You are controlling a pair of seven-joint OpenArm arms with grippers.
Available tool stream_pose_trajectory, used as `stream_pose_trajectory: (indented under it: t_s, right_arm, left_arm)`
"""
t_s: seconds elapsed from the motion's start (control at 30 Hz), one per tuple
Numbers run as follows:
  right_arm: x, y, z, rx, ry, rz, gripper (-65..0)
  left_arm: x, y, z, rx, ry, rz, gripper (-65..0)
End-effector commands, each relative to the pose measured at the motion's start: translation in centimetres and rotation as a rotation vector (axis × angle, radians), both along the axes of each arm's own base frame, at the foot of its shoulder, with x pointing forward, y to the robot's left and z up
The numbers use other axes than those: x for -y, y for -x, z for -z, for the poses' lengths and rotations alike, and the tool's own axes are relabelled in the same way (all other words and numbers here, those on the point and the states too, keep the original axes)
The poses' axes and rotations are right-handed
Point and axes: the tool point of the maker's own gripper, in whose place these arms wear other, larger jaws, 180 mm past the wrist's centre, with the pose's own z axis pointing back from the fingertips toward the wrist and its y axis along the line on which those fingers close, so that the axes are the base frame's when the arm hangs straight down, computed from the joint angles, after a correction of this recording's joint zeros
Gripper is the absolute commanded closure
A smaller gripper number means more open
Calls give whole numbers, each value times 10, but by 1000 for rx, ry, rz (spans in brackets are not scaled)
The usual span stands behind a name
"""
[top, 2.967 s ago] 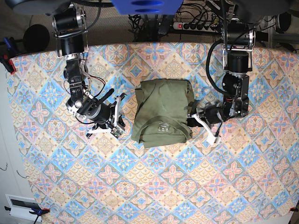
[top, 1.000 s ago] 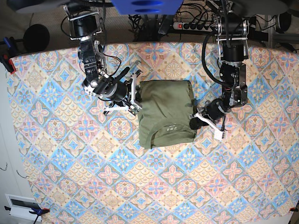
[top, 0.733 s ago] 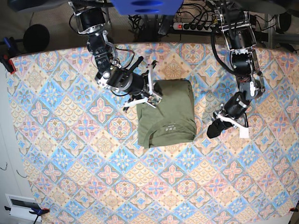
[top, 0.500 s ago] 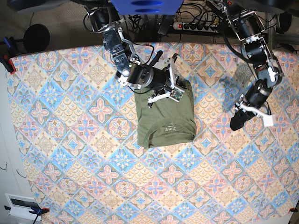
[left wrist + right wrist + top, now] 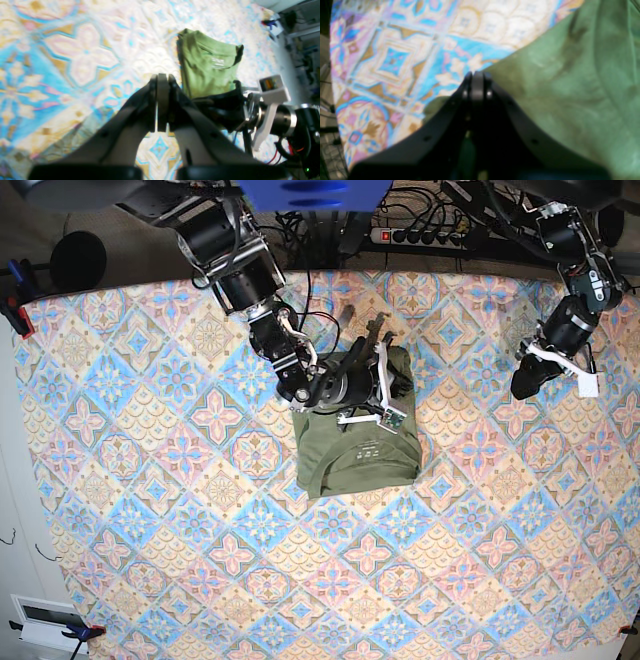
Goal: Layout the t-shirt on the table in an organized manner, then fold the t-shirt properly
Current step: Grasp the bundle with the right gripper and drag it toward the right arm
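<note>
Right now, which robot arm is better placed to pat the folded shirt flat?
The right gripper: it sits over the t-shirt, jaws shut. The left gripper is away near the table edge.

Left tool (image 5: 162,105) closed, folded t-shirt (image 5: 208,66) on table (image 5: 75,50)

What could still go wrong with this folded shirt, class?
1. The right claw, shut, sits over the t-shirt; if it drags sideways it may rumple the folded stack.
2. The shirt's edges look a little uneven, so a nudge might open the fold.
3. The left claw is away over the table, so nothing pins the shirt down.
</note>
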Motion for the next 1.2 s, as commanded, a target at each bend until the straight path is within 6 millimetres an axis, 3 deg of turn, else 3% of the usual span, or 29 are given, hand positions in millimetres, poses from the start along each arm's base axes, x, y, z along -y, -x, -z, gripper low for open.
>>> stream_pose_trajectory:
  t_s: [0.0, 0.17, 0.43, 0.63, 0.93, 1.17]
  right_arm:
    - [-1, -4, 0, 4, 7, -1, 0]
    - [6, 7, 28, -82, 12, 23, 0]
    - [38, -17, 33, -138, -30, 196, 0]
    - [97, -37, 45, -144, 4, 327, 0]
    - [185, -50, 59, -108, 134, 402, 0]
    - [255, -60, 58, -64, 245, 445, 0]
  left_arm:
    - [-1, -6, -14, 53, -5, 4, 0]
    - [0, -9, -16, 63, -2, 3, 0]
    - [2, -16, -20, 82, 5, 5, 0]
    - [2, -20, -24, 95, 6, 5, 0]
    - [2, -20, -24, 94, 5, 5, 0]
    - [2, -20, -24, 95, 4, 6, 0]
